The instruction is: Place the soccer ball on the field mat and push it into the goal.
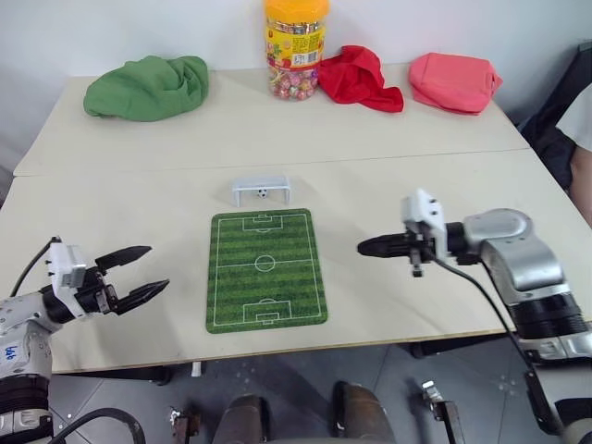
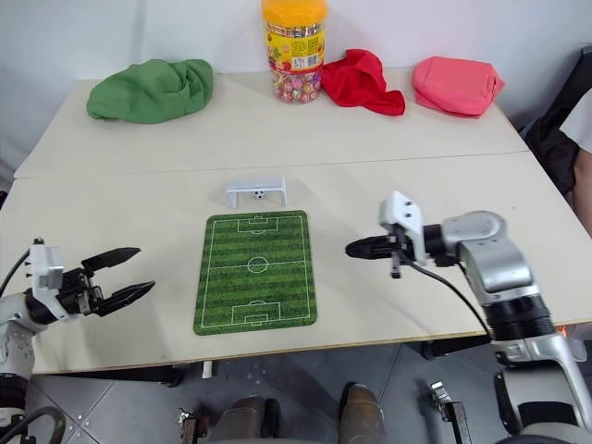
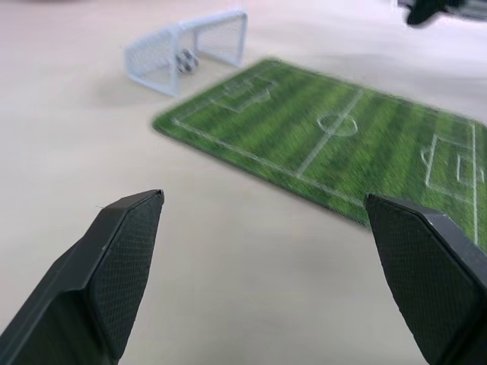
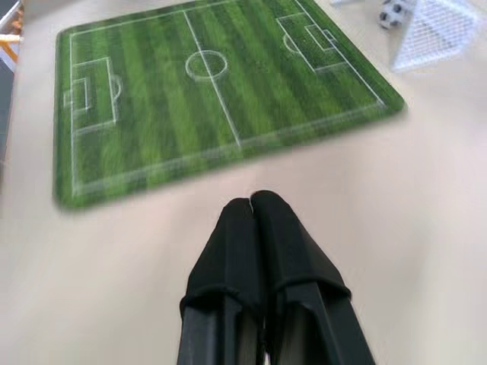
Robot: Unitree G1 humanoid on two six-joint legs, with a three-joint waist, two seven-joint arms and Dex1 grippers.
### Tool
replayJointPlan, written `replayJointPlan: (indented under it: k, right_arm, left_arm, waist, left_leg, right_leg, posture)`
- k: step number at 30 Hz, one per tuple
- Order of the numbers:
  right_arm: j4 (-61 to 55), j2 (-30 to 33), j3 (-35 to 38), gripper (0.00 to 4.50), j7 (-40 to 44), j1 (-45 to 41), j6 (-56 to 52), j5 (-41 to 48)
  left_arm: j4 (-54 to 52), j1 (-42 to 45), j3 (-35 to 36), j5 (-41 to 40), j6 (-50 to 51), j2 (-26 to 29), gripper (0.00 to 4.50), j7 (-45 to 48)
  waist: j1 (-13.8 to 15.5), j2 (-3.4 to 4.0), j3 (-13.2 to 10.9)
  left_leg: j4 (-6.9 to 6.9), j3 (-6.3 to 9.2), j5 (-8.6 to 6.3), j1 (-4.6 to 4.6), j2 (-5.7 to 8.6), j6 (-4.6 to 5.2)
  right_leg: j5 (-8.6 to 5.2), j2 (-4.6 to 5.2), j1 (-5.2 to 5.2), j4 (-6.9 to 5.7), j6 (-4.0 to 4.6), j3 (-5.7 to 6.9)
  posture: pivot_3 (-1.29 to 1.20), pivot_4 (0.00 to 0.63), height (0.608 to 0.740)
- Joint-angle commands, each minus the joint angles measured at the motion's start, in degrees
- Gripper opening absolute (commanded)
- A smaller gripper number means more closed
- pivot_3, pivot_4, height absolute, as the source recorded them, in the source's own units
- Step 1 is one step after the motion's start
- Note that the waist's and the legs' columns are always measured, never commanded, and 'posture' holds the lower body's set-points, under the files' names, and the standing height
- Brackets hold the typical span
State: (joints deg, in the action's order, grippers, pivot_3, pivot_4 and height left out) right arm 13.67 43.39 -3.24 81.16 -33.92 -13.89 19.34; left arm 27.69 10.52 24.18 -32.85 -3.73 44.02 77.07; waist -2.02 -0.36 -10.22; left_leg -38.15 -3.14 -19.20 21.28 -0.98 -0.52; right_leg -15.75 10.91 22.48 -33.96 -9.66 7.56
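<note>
There is one soccer ball (image 1: pixel 264 193), one goal (image 1: pixel 260 191) and one field mat (image 1: pixel 266 269). All three are on a pale table (image 1: pixel 388 176). The tiny ball sits inside the goal, between its two posts and under the bar. The goal stands just past the far short end of the mat, close to it. The mat lies flat in the middle of the table, with nothing on it.

There are two claws. The left gripper (image 1: pixel 148 274) hangs over the table on the left side of the mat. Its two black fingers (image 3: pixel 114 266) are spread wide apart, and nothing is between them. The right gripper (image 1: pixel 363 247) hangs on the right side of the mat and points toward it. Its two fingers (image 4: pixel 262 236) are pressed together, and they pinch nothing.

The ball is well apart from both claws. It lies farther back on the table than they do, and roughly in the middle between them. The mat is between the two claws.

At the back of the table there are three cloths: one green cloth (image 1: pixel 148 87), one red cloth (image 1: pixel 361 78) and one pink cloth (image 1: pixel 454 81). There is also one candy jar (image 1: pixel 296 48) with a yellow lid, between the green cloth and the red one.
</note>
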Motion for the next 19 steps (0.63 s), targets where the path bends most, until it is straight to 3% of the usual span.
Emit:
replayJointPlan:
  k: [1, 10, 19]
  right_arm:
    - [11.40, 2.39, 4.83, 1.34, 5.40, -0.28, 11.71, 0.48]
    - [32.79, 3.38, 8.10, 4.43, 6.84, -6.57, 25.86, -1.48]
    - [37.63, 3.42, 9.48, 4.48, 4.67, -8.03, 28.55, -2.13]
  left_arm:
    - [0.90, -1.48, 4.06, -0.88, -1.02, 3.08, 4.50, 1.05]
    - [10.69, -1.97, 9.56, -0.16, -5.01, 7.40, 4.50, 1.96]
    - [13.38, -0.24, 9.76, -0.37, -7.29, 6.82, 4.50, 3.47]
  waist:
    - [0.05, -0.01, -0.01]
    - [-0.42, 0.01, -0.06]
    - [-0.28, 0.01, -0.06]
  left_leg:
    - [-0.02, -0.01, 0.00, -0.02, 0.00, 0.00]
    - [-0.04, -0.06, 0.00, -0.07, -0.04, 0.00]
    - [-0.04, -0.05, 0.00, -0.06, -0.04, 0.00]
  right_leg:
    - [0.00, 0.00, -0.03, 0.00, 0.00, 0.00]
    - [0.00, 0.00, -0.03, -0.01, 0.00, -0.04]
    - [0.00, 0.00, -0.03, -0.03, 0.00, -0.02]
  posture:
    - [0.00, 0.150, 0.740]
    - [0.00, 0.150, 0.740]
    - [0.00, 0.150, 0.740]
